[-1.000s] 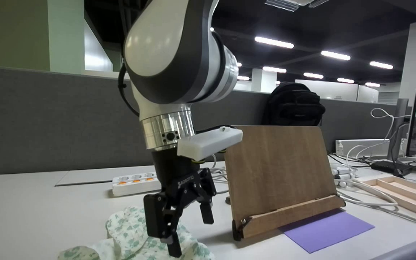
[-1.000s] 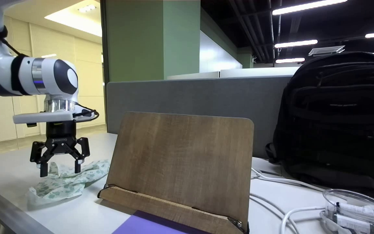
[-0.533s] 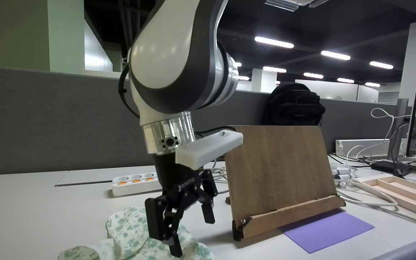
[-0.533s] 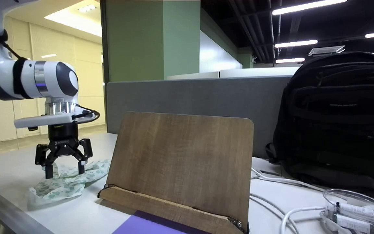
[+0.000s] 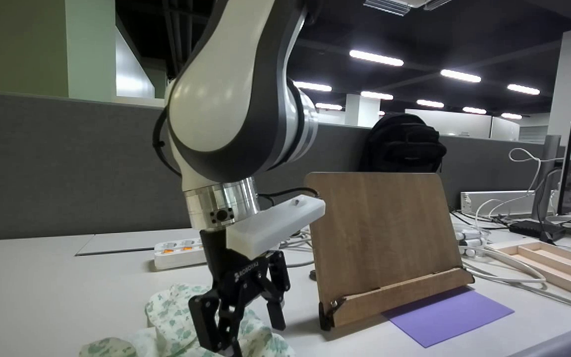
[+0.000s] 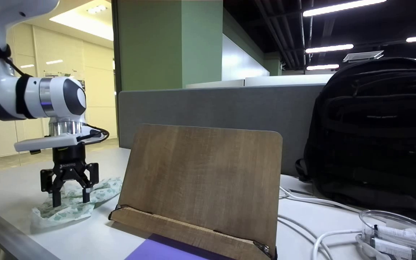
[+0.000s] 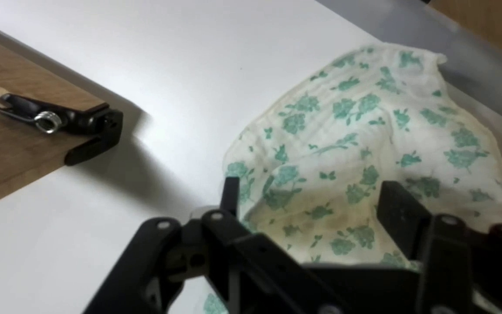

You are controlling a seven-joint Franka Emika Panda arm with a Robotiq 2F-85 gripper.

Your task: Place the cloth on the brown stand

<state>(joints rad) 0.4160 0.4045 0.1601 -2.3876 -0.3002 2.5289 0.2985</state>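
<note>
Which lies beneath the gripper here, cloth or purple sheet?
The cloth, white with a green floral print: the open gripper is directly over it. The plain purple sheet lies away, by the brown stand.

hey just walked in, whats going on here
A white and grey robot arm has its open two-fingered black pincer over a white cloth with green flowers, which lies rumpled on a white table. Nothing is gripped yet. The cloth is meant for the slanted brown wooden stand nearby, but none of it is there yet.
</note>
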